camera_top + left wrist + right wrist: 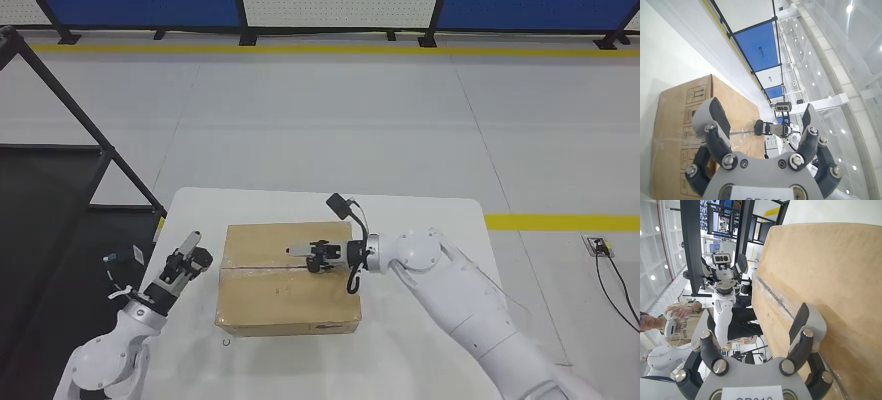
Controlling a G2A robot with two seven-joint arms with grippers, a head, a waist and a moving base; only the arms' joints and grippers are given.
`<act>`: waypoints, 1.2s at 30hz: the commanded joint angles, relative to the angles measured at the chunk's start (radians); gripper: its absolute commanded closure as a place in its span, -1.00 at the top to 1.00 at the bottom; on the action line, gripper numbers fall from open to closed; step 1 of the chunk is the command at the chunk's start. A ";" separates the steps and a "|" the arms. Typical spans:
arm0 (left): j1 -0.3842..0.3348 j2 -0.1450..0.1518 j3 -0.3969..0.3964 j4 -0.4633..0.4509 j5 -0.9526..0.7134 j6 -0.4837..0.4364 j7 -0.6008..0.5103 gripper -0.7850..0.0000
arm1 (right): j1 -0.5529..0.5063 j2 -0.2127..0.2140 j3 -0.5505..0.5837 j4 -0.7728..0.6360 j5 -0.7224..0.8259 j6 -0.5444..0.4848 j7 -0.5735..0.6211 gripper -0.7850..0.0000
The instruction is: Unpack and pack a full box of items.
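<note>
A closed cardboard box [290, 290] stands in the middle of the white table [420, 215], its top seam [772, 296] sealed with clear tape. My right gripper [306, 254] lies low over the box top near the seam, open, with one finger [802, 321] resting against the cardboard [819, 275]. My left gripper [190, 254] hangs beside the box's left end, a little apart from it, open and holding nothing. In the left wrist view its left finger overlaps the printed end of the box [674, 132], with the right gripper [761, 128] farther off on top.
A black metal rack [70, 190] stands off the table's left side. A small dark ring-like object [228, 345] lies on the table by the box's front left corner. Bare tabletop runs along the right and back of the box.
</note>
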 commanded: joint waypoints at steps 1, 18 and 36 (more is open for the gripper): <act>0.025 0.003 -0.027 -0.004 -0.008 -0.008 0.006 1.00 | 0.012 -0.012 -0.015 0.015 0.003 -0.001 -0.005 1.00; 0.260 0.013 -0.203 -0.051 -0.089 -0.138 0.029 1.00 | 0.123 -0.175 -0.173 0.204 0.049 -0.044 -0.047 1.00; 0.275 0.017 -0.199 -0.008 -0.089 -0.149 -0.007 1.00 | 0.195 -0.340 -0.227 0.400 0.122 -0.137 -0.028 1.00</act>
